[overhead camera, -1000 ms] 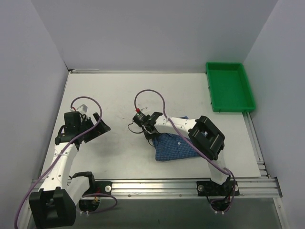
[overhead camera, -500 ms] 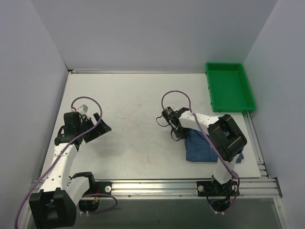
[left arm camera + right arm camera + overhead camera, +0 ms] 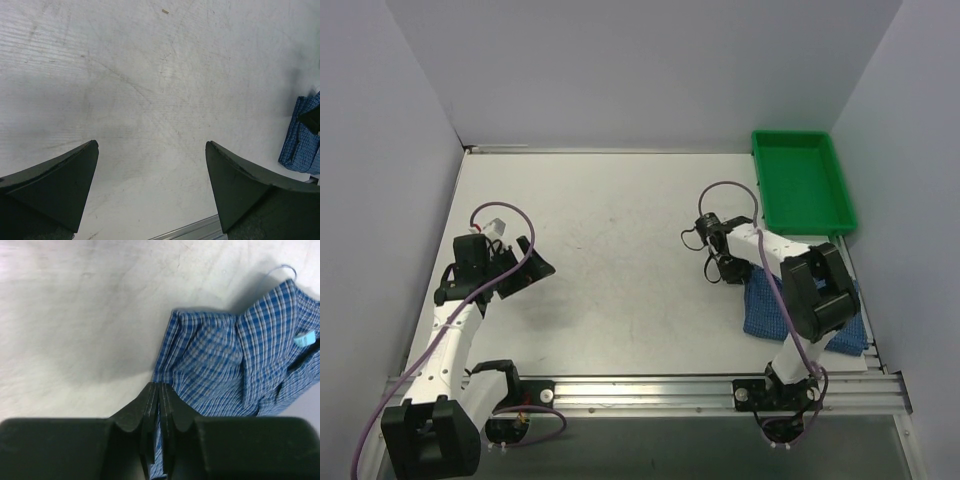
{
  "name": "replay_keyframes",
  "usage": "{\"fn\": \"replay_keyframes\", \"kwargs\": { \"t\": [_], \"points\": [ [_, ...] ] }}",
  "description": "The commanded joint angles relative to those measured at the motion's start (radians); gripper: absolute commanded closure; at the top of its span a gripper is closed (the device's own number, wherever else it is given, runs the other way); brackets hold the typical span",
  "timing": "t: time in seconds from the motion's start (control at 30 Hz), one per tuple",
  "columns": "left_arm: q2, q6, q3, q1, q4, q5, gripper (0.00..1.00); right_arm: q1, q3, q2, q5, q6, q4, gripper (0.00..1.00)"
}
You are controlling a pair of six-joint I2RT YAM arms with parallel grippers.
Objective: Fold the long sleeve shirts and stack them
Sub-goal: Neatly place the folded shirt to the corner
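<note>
Shirt (image 3: 757, 302) lies crumpled near the table's (image 3: 610, 220) right edge. On the left, my left gripper (image 3: 523, 265) hovers above the tabletop, fingers spread wide. My right gripper (image 3: 722, 270) is clamped on the cloth's left edge. A green tray (image 3: 804, 185) sits in the far right corner.

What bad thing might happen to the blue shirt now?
The right gripper pinches only a thin edge of the shirt, so the cloth might slip out. The shirt lies bunched near the right edge of the table; a pull that way might drag it off or undo the fold.
</note>
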Motion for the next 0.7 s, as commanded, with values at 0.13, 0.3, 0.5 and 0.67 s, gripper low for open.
{"fn": "replay_keyframes", "kwargs": {
  "t": [0.13, 0.3, 0.5, 0.67],
  "points": [
    [-0.033, 0.016, 0.008, -0.001, 0.017, 0.017, 0.03, 0.079, -0.043, -0.277, -0.181, 0.246, -0.068, 0.68],
    [-0.041, 0.016, 0.006, -0.001, 0.019, 0.014, 0.03, 0.074, -0.130, -0.331, -0.273, 0.346, -0.065, 0.68],
    [-0.042, 0.016, 0.006, -0.001, 0.019, 0.017, 0.03, -0.012, -0.271, -0.380, -0.304, 0.407, -0.061, 0.68],
    [-0.042, 0.016, 0.006, -0.001, 0.019, 0.020, 0.03, -0.131, -0.391, -0.445, -0.368, 0.460, -0.074, 0.64]
  ]
}}
